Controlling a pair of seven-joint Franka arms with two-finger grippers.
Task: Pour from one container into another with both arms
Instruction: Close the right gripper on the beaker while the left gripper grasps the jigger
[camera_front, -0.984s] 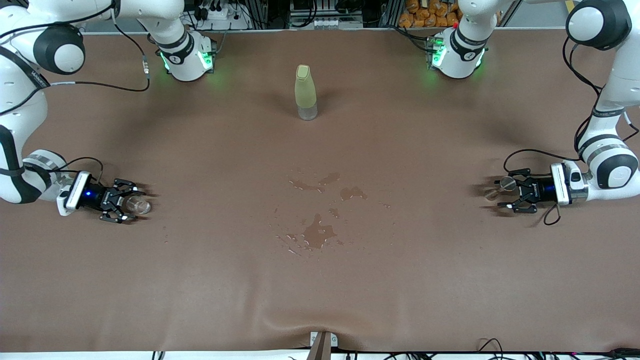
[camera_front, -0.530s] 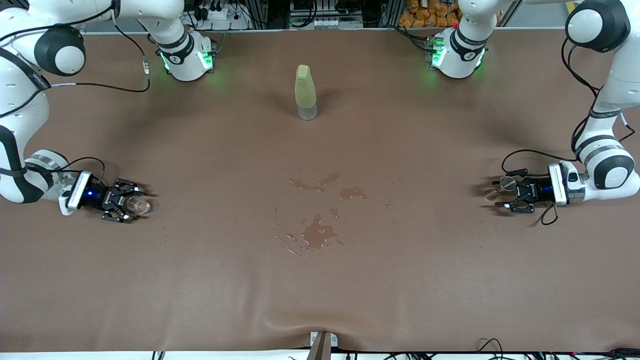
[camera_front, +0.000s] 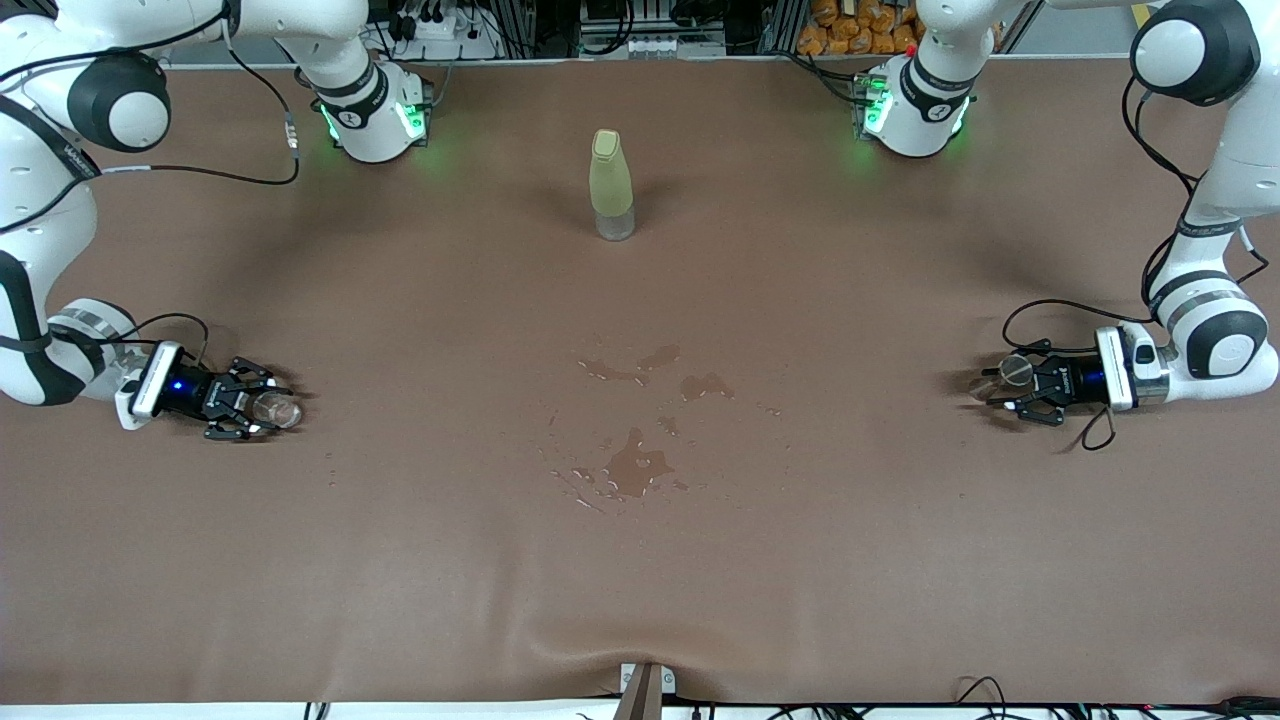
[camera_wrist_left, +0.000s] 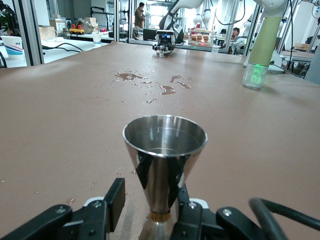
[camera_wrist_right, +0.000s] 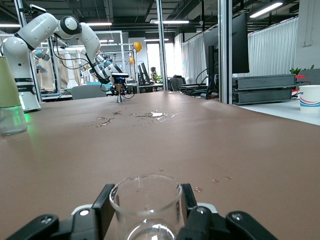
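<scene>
The clear glass cup stands on the brown table near the right arm's end. My right gripper lies low around it, and both fingers press the cup's sides in the right wrist view. The silvery jigger stands upright near the left arm's end. My left gripper is open around it. In the left wrist view one finger stands apart from the jigger's stem, while the other sits close against it.
A tall pale yellow-green bottle stands mid-table toward the robots' bases. Spilled liquid lies in several patches at the table's middle, between the two grippers. Cables trail beside both wrists.
Both grippers' fingers have drawn in around their objects: the right onto the cup, the left narrower around the jigger. Cup, jigger and bottle have not moved.
</scene>
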